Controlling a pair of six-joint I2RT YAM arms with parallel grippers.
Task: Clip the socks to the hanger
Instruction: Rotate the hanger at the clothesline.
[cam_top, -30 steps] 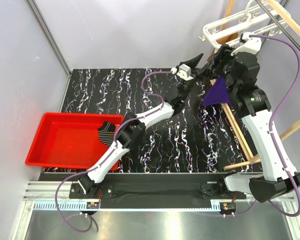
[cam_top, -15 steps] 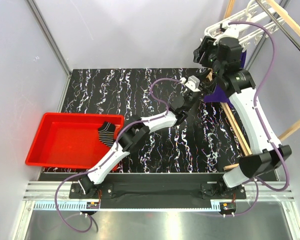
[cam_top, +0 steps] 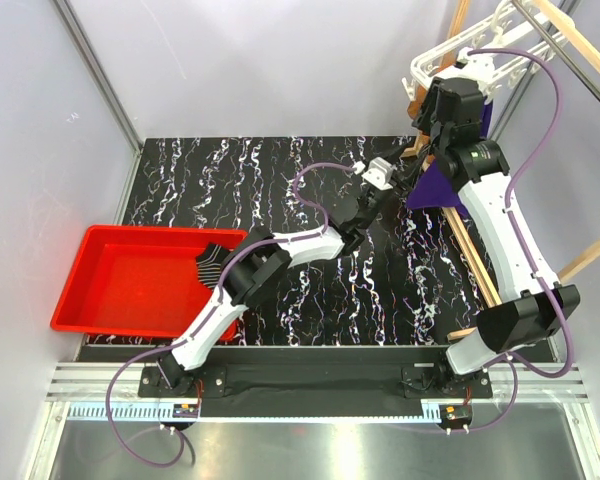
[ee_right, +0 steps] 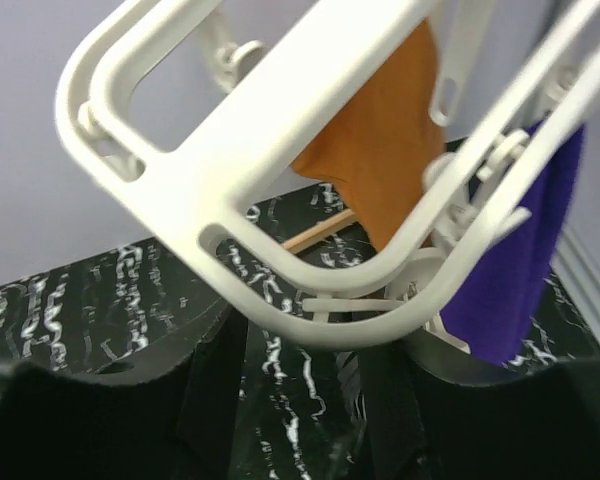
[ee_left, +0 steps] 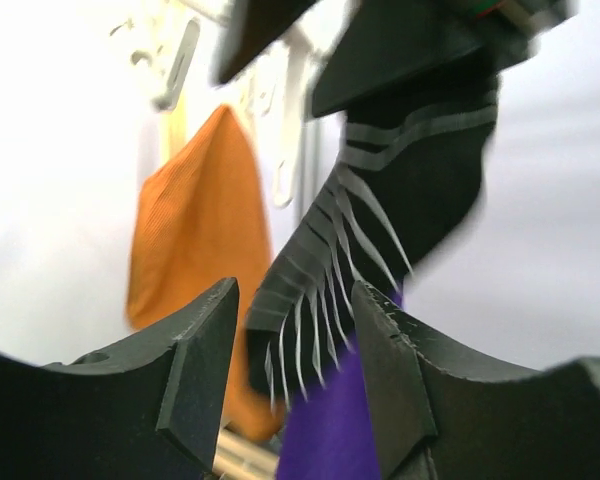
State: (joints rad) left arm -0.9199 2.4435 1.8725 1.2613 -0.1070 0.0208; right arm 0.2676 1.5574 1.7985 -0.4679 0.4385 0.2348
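A black sock [ee_left: 380, 200] with thin white stripes hangs down by the white hanger's clips [ee_left: 290, 120]. Its lower end lies between my left gripper's [ee_left: 295, 300] open jaws, apart from both. In the top view the left gripper [cam_top: 400, 178] reaches up under the hanger [cam_top: 450, 50]. My right gripper [cam_top: 422, 125] is raised at the hanger's near corner [ee_right: 280, 130], and its jaws [ee_right: 300, 390] stand apart with a strip of the sock [ee_right: 352, 385] beside the right one. What holds the sock's top is hidden. A second sock [cam_top: 212, 262] lies on the red tray's [cam_top: 110, 285] right rim.
An orange cloth [ee_left: 195, 230] and a purple cloth [cam_top: 440, 185] hang from the hanger. A wooden rack [cam_top: 480, 270] of light beams stands along the table's right side. Grey walls close in at the back and left.
My left gripper has dropped from beside the hanger to below it. My right arm has dropped a little at the hanger's corner. The sock in the tray has not moved.
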